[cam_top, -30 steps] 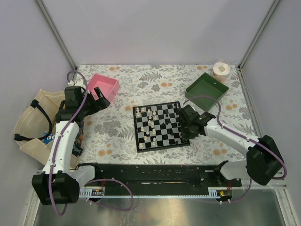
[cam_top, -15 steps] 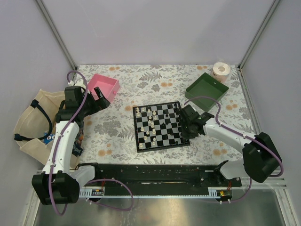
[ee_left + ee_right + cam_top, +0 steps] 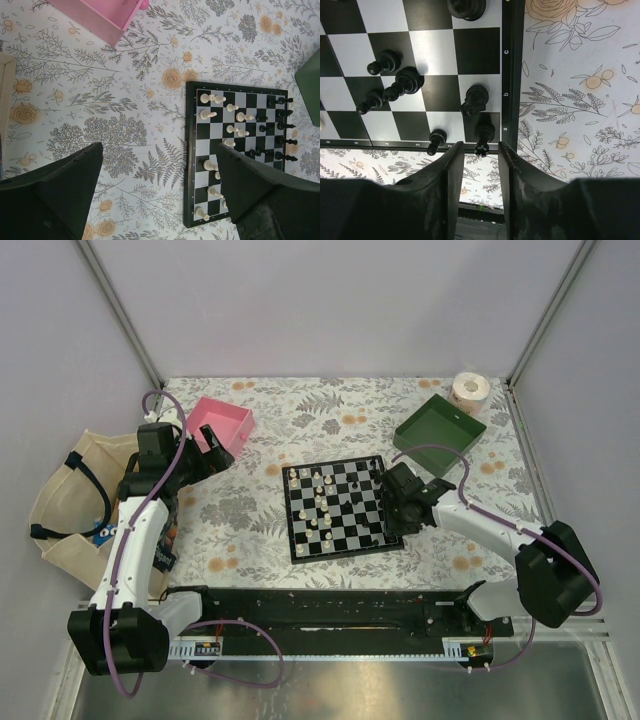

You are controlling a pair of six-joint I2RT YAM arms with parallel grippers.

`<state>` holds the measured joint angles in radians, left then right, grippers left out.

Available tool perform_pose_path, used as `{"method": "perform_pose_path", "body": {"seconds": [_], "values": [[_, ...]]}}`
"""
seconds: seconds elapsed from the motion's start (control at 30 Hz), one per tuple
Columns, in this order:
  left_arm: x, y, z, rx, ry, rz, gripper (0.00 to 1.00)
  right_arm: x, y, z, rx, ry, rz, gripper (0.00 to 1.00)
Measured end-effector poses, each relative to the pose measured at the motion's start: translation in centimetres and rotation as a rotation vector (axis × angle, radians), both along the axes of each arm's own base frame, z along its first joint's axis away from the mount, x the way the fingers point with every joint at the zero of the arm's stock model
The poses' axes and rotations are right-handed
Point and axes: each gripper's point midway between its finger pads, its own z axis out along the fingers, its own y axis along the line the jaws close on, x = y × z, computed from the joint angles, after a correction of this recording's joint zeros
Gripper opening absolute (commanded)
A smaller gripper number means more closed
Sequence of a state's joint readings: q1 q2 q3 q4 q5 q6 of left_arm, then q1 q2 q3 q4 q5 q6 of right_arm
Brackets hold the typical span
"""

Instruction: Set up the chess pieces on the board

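Chess pieces [image 3: 207, 114], tiny cream-white and black chessmen, stand on the small square black-and-white chequered board [image 3: 345, 540] in the middle of the floral-print table cover [image 3: 300, 420], cream ones towards its 9 o'clock side, black ones towards 3 o'clock. The right gripper [image 3: 481, 165] sits at the board's 3 o'clock edge, jaws a narrow slot apart, with a black chessman [image 3: 484, 134] on the corner square standing free at their tips, gripped by neither. The left gripper [image 3: 160, 195] hangs over the cover at 9 o'clock of the board, jaws spread wide and empty.
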<state>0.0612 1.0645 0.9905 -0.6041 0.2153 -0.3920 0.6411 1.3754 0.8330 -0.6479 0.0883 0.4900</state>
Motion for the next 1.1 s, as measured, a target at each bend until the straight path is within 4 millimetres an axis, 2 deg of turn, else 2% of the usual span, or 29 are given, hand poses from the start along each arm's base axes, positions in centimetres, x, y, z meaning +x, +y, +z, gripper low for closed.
{"method": "perform_pose_path", "body": {"seconds": [0.3,0.47,0.63,0.77,1.1], "values": [[0.0,-0.1,0.0,-0.002,0.001,-0.003,0.99,0.1,0.8,3.1,0.085,-0.081,0.032,0.45],[0.0,-0.1,-0.1,-0.005,0.005,-0.006,0.99,-0.3,2.4,4.0,0.115,-0.094,0.105,0.43],[0.0,-0.2,-0.1,-0.006,0.005,-0.007,0.99,-1.3,4.1,2.9,0.099,-0.045,0.177,0.4],[0.0,-0.2,-0.1,-0.007,0.005,-0.007,0.99,-1.8,4.3,1.7,0.075,-0.002,0.192,0.39],[0.0,-0.2,-0.1,-0.006,0.005,-0.007,0.99,-2.3,4.4,0.1,0.045,0.05,0.202,0.34]]}}
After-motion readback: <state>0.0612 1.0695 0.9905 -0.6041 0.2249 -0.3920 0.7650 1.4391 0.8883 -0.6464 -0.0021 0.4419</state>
